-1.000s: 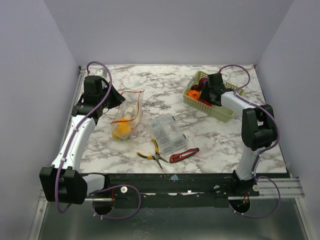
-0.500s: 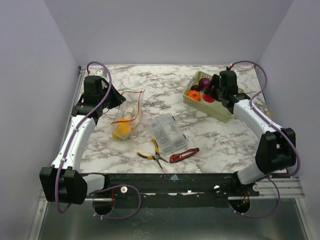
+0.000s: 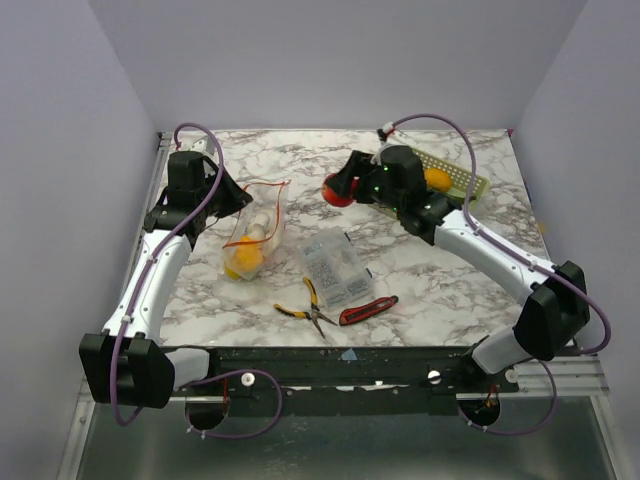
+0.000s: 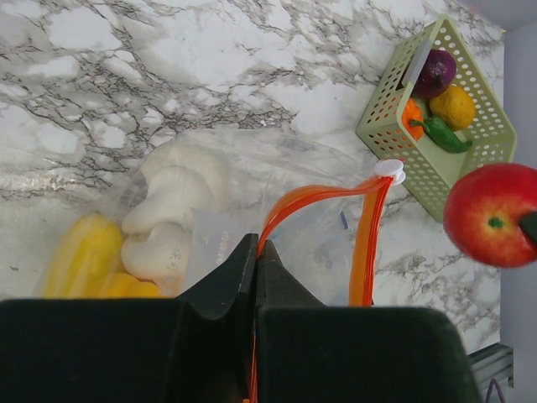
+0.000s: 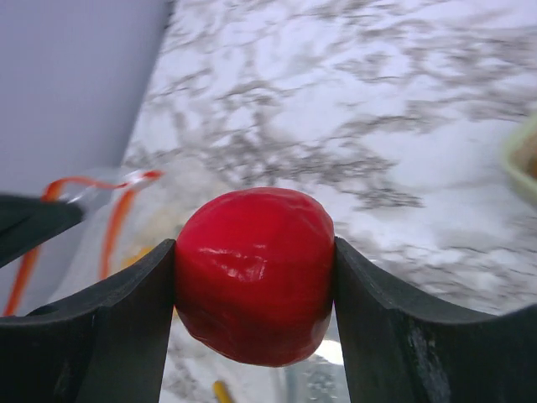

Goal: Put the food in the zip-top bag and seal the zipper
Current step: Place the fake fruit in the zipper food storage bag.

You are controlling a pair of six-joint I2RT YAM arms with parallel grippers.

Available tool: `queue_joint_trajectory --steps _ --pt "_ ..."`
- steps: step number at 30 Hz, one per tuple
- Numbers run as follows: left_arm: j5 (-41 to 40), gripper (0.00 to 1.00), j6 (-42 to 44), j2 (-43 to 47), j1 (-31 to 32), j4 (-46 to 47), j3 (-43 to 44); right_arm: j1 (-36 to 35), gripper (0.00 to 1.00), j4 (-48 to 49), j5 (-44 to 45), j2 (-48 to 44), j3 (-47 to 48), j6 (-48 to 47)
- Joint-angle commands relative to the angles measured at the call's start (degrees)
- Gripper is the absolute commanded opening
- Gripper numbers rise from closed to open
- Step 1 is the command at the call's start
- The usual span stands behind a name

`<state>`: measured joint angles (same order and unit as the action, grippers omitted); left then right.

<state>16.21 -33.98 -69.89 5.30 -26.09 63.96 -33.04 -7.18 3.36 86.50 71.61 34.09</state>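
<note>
The clear zip-top bag (image 3: 252, 236) lies at the left of the table, holding yellow food (image 4: 84, 256) and white pieces (image 4: 172, 206). My left gripper (image 4: 256, 252) is shut on the bag's near mouth edge, lifting its orange-red zipper (image 4: 363, 252) so the mouth gapes. My right gripper (image 5: 254, 245) is shut on a glossy red apple (image 5: 254, 273) and holds it in the air over mid-table, right of the bag's mouth. In the top view the apple (image 3: 337, 192) hangs between the bag and the green basket (image 3: 458, 182).
The basket (image 4: 369, 126) holds a purple onion (image 4: 435, 71), a lemon (image 4: 453, 105), an orange piece and a green pepper (image 4: 440, 134). A clear compartment box (image 3: 335, 268), yellow-handled pliers (image 3: 305, 305) and a red-handled tool (image 3: 367, 310) lie near the front edge.
My right arm has lifted the red apple out of the basket and swung it left toward the bag. The left gripper and the bag have stayed put.
</note>
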Motion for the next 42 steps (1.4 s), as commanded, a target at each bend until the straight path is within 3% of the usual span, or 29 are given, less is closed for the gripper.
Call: queue_joint_trajectory --steps 1,6,11,15,25,35,42 --pt "1.50 0.00 -0.49 -0.01 -0.29 0.69 1.07 -9.69 0.31 6.59 2.35 -0.11 4.35 -3.28" --pt "1.05 0.00 -0.39 0.05 -0.29 0.78 0.89 -19.15 0.32 6.26 3.53 3.43 11.80 -9.43" --pt "1.66 0.00 -0.65 -0.10 -0.29 0.72 0.99 -25.30 0.36 3.80 11.90 8.71 17.17 -14.52" --pt "0.77 0.00 -0.30 0.22 -0.29 0.70 0.86 -26.52 0.37 -2.94 17.35 14.33 24.60 -15.92" --pt "1.34 0.00 -0.56 -0.37 -0.29 0.77 0.99 -26.73 0.54 -6.27 21.02 20.21 28.67 -15.81" --pt "1.29 0.00 -0.56 -0.54 -0.25 0.69 1.07 -26.73 0.81 -10.41 27.04 22.88 32.30 -16.40" --pt "2.10 0.00 -0.85 -0.82 -0.30 0.66 1.25 -26.73 0.87 -11.14 29.14 21.07 31.65 -19.26"
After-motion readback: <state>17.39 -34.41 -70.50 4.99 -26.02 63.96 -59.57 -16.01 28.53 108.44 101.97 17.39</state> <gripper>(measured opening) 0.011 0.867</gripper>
